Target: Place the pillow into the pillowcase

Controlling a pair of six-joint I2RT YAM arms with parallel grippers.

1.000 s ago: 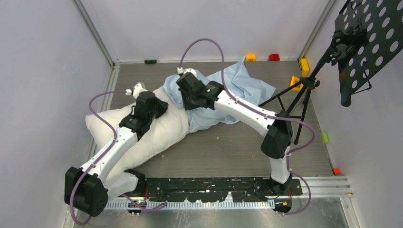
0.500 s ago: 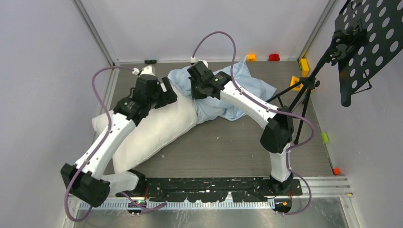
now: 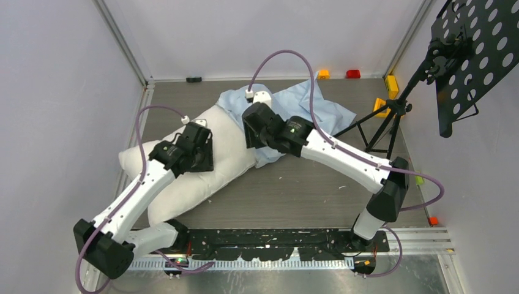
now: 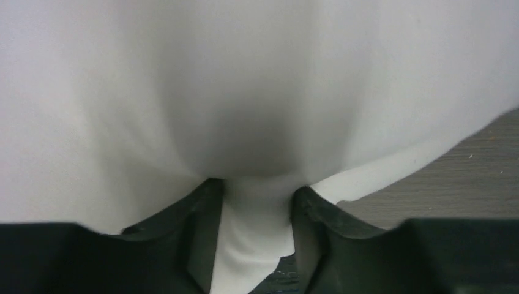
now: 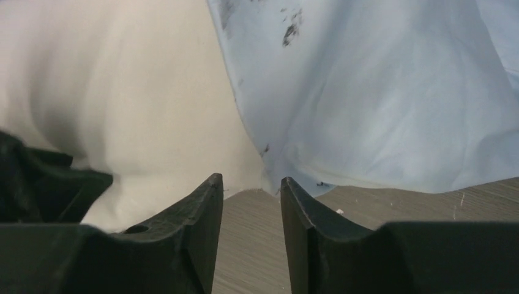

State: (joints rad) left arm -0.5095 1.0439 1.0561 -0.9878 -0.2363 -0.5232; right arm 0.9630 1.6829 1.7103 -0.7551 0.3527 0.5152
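Observation:
The white pillow (image 3: 177,187) lies slantwise on the left of the floor, its far end tucked against the light blue pillowcase (image 3: 324,110). My left gripper (image 3: 202,156) sits on the pillow's middle; in the left wrist view it (image 4: 257,205) is closing on a fold of the pillow (image 4: 257,92). My right gripper (image 3: 250,138) hovers where pillow and pillowcase meet. In the right wrist view it (image 5: 252,187) is open and empty above the floor, with the pillow (image 5: 122,92) to the left and the smudged pillowcase (image 5: 379,92) to the right.
A black tripod (image 3: 392,113) carrying a perforated black panel (image 3: 474,55) stands at the right. Small coloured blocks lie along the back wall (image 3: 353,73) and the right edge (image 3: 418,177). Walls close in left, back and right.
My left gripper has moved nearer along the pillow, from its far end to its middle. My right gripper has shifted a little and risen slightly. The pillow's far end now reaches the pillowcase.

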